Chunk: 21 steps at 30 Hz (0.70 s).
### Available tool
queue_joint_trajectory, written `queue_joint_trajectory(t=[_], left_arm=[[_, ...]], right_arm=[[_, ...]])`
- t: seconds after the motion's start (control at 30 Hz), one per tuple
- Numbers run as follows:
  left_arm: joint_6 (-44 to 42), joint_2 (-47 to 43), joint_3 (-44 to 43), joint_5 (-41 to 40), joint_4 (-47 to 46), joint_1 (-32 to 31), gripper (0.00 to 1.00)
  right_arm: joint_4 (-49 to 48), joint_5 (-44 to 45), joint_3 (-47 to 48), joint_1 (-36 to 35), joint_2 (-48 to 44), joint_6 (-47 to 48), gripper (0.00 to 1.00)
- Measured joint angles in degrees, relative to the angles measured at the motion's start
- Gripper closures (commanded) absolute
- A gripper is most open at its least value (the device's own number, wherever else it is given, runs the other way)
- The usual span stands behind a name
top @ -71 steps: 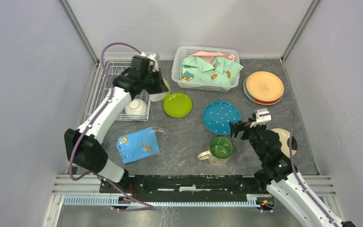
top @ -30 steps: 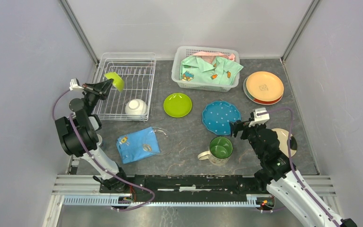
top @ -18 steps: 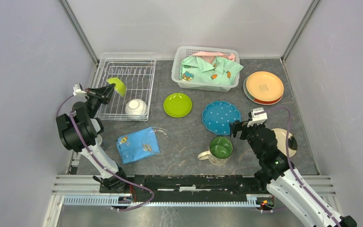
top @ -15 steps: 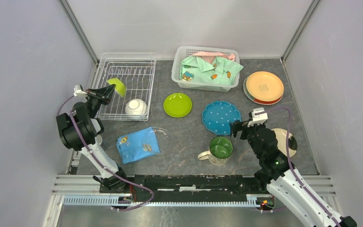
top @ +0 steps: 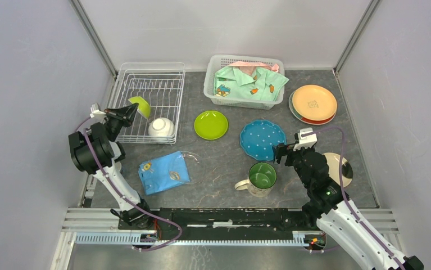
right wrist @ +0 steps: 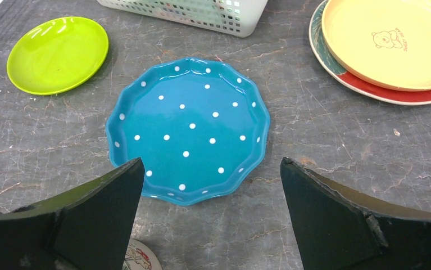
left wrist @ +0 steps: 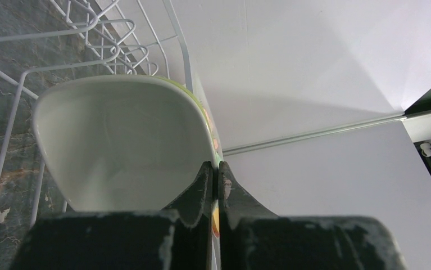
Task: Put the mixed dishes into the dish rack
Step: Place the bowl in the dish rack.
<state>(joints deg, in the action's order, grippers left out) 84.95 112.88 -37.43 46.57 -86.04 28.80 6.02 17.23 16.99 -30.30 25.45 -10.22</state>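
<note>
I am pinching the rim of the small green bowl in the left pincer, jaws nearly closed on its thin wall, holding it tilted over the dish rack's left half so it can settle between the tines. I am hovering the right pincer, spread wide and empty, above the blue dotted plate on the surface, probably lining up the next pick.

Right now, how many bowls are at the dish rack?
2. A white bowl lies in the dish rack's near right corner; a green bowl is at its left side, held by the left fingers. None looks hidden.
</note>
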Motion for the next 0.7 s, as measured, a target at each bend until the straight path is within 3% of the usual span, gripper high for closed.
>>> queue_joint_trajectory(t=[0.4, 0.7], left_arm=[[-0.1, -0.8, 2.0, -2.0, -1.2, -0.6, 0.95], [-0.1, -3.2, 5.0, -7.8, -0.6, -2.9, 0.98]], right_arm=[[0.0, 0.2, 0.0, 0.0, 0.0, 0.3, 0.02], [0.1, 0.9, 0.0, 0.0, -1.2, 1.4, 0.02]])
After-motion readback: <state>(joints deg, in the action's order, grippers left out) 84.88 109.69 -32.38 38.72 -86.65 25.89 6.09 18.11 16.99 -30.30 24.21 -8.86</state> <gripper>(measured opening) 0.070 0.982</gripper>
